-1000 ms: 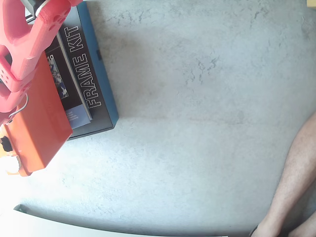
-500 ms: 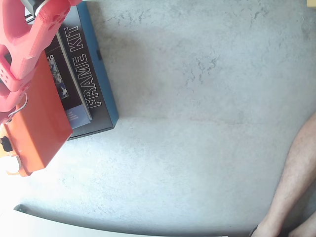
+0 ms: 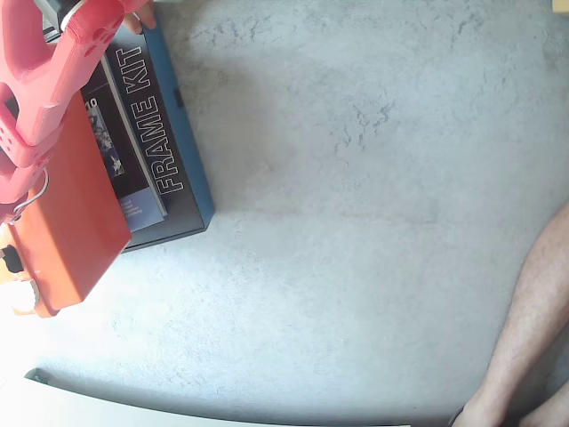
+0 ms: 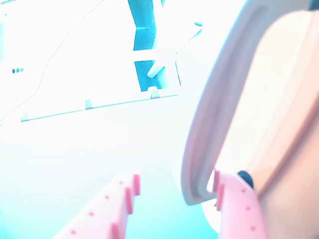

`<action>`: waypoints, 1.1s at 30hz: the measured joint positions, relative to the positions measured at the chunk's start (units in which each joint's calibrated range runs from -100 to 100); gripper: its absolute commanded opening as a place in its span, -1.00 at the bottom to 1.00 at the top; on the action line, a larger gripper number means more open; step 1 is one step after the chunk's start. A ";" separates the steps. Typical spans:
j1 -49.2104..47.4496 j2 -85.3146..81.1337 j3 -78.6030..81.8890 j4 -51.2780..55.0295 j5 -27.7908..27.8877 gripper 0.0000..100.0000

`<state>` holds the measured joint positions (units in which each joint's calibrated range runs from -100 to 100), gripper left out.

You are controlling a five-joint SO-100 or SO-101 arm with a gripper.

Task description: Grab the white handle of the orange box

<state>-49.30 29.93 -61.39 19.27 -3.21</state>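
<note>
The orange box (image 3: 76,209) lies at the left edge of the fixed view, partly on a dark "FRAME KIT" box (image 3: 156,124). Its thin white handle (image 3: 36,194) loops out near its left side. My pink gripper (image 3: 13,206) reaches down over that side, mostly cut off by the frame edge. In the overexposed wrist view the gripper (image 4: 175,178) is open. The white curved handle (image 4: 199,134) hangs between the two pink fingers, close against the right finger (image 4: 237,204). The left finger (image 4: 117,209) stands apart from it. The orange box (image 4: 291,129) fills the right side.
A grey concrete-like surface (image 3: 356,178) spreads over the middle and right. A person's bare leg (image 3: 529,320) comes in at the lower right. A pale edge (image 3: 133,414) runs along the bottom left. The wrist view's background is washed out white.
</note>
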 measured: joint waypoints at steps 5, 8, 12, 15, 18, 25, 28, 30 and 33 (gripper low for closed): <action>0.10 0.00 0.00 -0.08 0.00 -0.67; 0.10 -0.09 0.00 -0.08 0.00 -0.67; 0.10 -0.09 -0.09 -0.08 0.00 -0.67; 0.10 -0.09 -0.18 -0.08 0.00 -0.67; 0.20 -0.18 -0.45 -0.08 -0.05 -0.68; 1.11 -0.18 -3.24 -0.08 -0.05 -0.97; 1.41 -0.27 -4.05 -0.17 0.26 -0.97; 1.51 -0.27 -4.50 0.68 0.21 -0.97; 1.51 -0.27 -4.68 1.27 0.26 -0.97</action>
<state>-47.79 29.66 -66.07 20.54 -2.95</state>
